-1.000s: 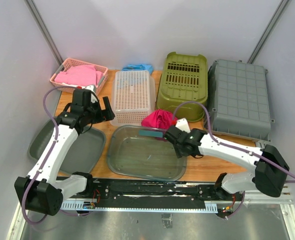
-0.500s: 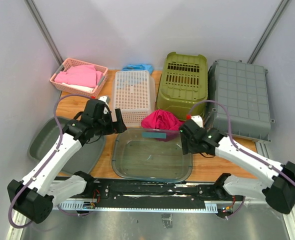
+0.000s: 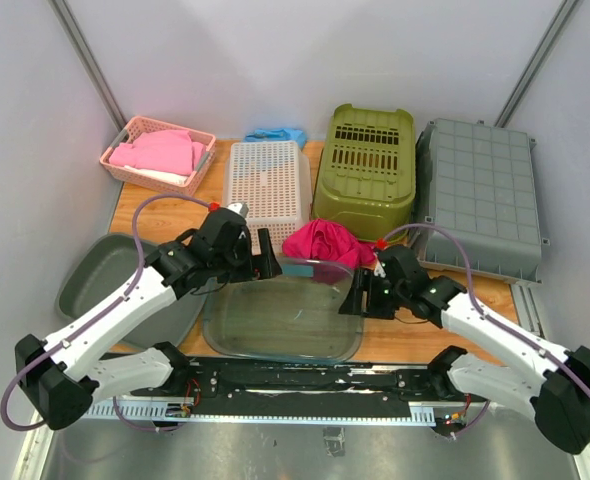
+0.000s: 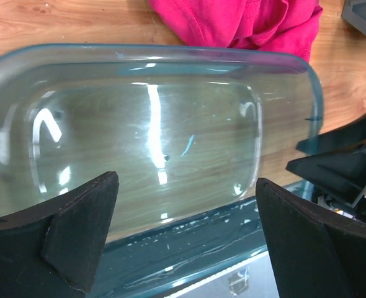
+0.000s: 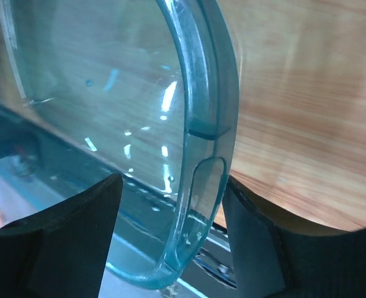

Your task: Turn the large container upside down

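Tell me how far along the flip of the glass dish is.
Done: both grippers are at the glass dish; the right gripper straddles its right rim, jaws open. In hand: the left gripper hovers open over its left side, holding nothing. Left: clamp, lift and turn it over; it looks open side up.

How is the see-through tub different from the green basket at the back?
The see-through tub is clear, showing the wood beneath; the green basket is solid olive. The tub's walls are smooth and closed; the basket has rows of slots. The tub is near the front with the right tool astride its rim; the basket is at the back, untouched. Both are rounded rectangles.
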{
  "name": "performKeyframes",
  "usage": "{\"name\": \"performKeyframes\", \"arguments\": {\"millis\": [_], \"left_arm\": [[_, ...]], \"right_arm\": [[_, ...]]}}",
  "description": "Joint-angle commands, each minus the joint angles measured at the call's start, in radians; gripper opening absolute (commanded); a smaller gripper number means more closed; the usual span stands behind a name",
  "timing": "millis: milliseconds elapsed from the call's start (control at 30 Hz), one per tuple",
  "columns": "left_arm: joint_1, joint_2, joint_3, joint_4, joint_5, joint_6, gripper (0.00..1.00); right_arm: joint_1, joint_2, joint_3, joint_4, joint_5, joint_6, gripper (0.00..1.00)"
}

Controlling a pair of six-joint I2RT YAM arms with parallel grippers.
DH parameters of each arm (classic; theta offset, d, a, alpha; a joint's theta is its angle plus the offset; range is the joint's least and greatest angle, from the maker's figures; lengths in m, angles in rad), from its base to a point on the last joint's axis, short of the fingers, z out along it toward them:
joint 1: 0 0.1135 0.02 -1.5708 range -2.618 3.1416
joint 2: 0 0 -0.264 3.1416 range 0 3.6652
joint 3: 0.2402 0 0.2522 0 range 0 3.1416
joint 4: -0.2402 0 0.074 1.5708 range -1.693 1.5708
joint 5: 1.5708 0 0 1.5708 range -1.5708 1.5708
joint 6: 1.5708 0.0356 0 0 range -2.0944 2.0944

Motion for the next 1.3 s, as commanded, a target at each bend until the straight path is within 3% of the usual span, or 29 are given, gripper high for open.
{"name": "performKeyframes", "arguments": {"millis": [0,167,333,500,800,967,1267], "left_arm": [[-0.040,0.000,0.029,0.012,-0.025,-0.069,0.97],[-0.187,0.068,0.022,0.043,-0.087,-0.139,0.99],[-0.322,0.178,0.044,0.151,-0.157,-0.223,0.99],[-0.430,0.364,0.157,0.230,-0.223,-0.263,0.99],[-0.545,0.723,0.430,0.122,-0.392,-0.271,0.95],[-0.562,0.848,0.517,0.049,-0.449,-0.306,0.83],[-0.584,0.947,0.585,0.030,-0.438,-0.302,0.40]], "right_arm": [[-0.012,0.073,0.050,0.206,-0.208,0.049,0.66],[-0.061,0.041,0.224,-0.117,0.066,-0.140,0.69],[-0.220,-0.051,0.319,-0.325,0.390,-0.207,0.70],[-0.456,-0.046,0.370,-0.339,0.352,-0.235,0.69],[-0.586,-0.043,0.410,-0.308,0.234,-0.284,0.68],[-0.622,-0.081,0.404,-0.307,0.202,-0.307,0.68],[-0.641,-0.105,0.391,-0.305,0.188,-0.321,0.68]]}}
